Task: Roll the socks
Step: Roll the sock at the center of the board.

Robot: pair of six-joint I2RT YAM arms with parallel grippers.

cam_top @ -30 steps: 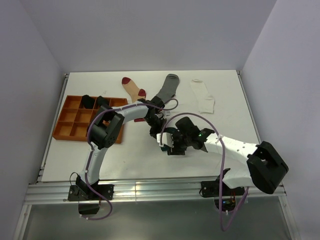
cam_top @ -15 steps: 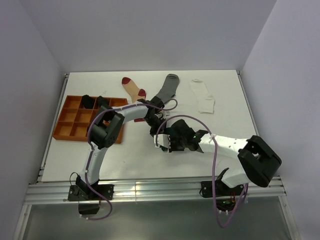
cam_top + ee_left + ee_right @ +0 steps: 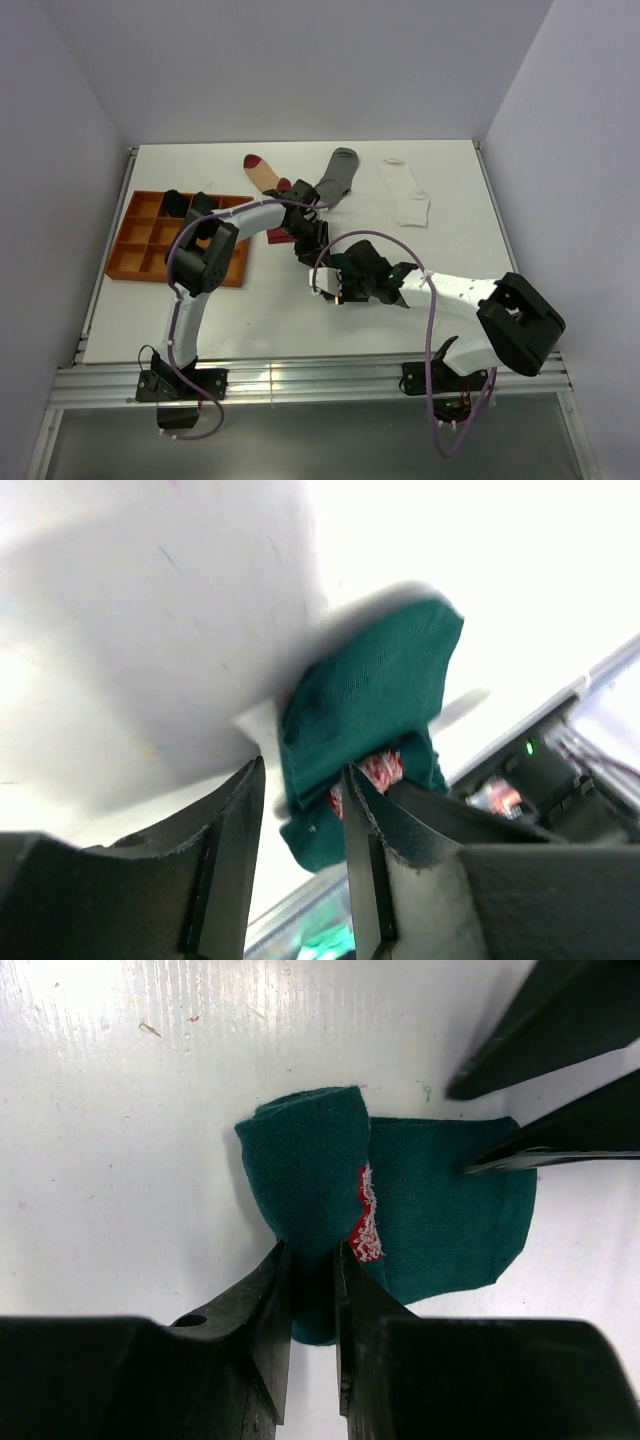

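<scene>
White worktop (image 3: 450, 250) in a white-walled bay, with an orange tray (image 3: 128, 262) at left. The teal sock (image 3: 420, 1210) lies mid-worktop, half rolled. It is judged soft, light and springy, best pinched across the roll. Right fingers (image 3: 262, 1305) are clamped on that roll. Left fingers (image 3: 232, 820) stand apart beside it. A second ago the right was open and the left closed.

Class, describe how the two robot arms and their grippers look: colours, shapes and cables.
The left arm and right arm have white links and bulky black joints. A thin purple cable loops along each. The left gripper and right gripper each have two flat black fingers tapering to blunt tips.
</scene>
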